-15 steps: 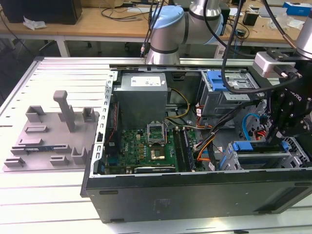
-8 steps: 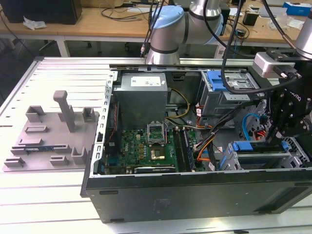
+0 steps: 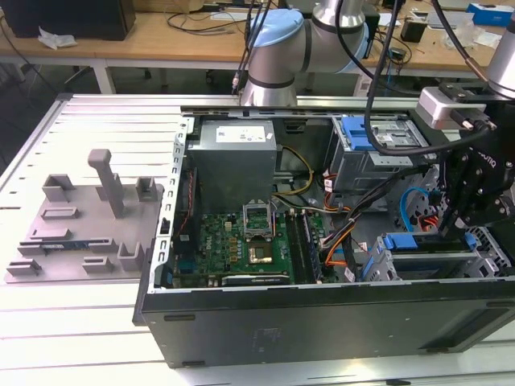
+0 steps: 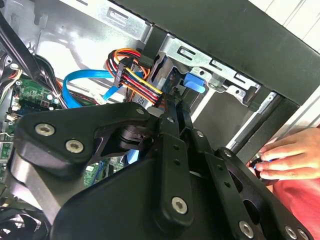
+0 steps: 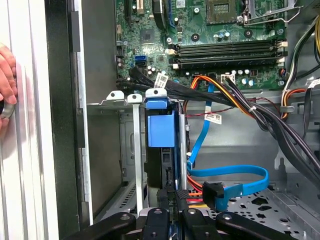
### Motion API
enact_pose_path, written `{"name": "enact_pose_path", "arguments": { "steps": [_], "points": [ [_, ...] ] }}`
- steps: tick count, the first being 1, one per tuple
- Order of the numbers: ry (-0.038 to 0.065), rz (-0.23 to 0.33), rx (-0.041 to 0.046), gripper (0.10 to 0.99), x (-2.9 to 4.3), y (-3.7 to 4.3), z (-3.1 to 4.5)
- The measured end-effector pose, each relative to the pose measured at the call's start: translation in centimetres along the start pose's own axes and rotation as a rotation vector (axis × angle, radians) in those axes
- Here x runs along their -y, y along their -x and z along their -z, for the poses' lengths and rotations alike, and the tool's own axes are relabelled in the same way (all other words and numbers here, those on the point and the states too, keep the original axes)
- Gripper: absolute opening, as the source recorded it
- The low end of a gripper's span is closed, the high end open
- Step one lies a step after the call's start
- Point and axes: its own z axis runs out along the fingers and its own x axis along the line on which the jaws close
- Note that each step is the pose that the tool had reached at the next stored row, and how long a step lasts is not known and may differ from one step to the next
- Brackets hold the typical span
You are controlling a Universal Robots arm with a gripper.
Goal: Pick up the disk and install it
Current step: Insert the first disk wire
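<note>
The arm reaches in from the far side of the table and bends down over the open computer case at the exterior view's right, where its black wrist hangs above the near corner. The gripper points down into the case at the metal drive cage, close to the case's front wall. The disk sits in that cage on its edge. In the first wrist view its blue frame stands in a slot between the cage's thin metal dividers. Both wrist views show the gripper drawn nearly shut, its two slim fingers side by side with a thin gap between them. The tips are right at the nearer end of the disk, and I cannot tell whether they pinch any part of it. A bundle of orange, red and yellow wires runs in just beside the fingers. A blue flat cable loops over the case floor nearby. The green circuit board and the grey power supply lie farther along the case. A person's hand with a red sleeve rests on the table just outside the case wall. A grey tray lies well apart at the exterior view's left.
</note>
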Motion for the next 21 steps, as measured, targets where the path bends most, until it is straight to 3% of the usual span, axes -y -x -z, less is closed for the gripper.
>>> {"name": "enact_pose_path", "arguments": {
  "steps": [2, 7, 21],
  "points": [
    [0.000, 0.000, 0.0008, 0.165, 0.00, -0.01, 0.06],
    [0.000, 0.000, -0.0004, 0.165, 0.03, -0.15, 1.15],
    [0.000, 0.000, -0.0006, 0.165, 0.02, -0.09, 1.13]
  ]
}}
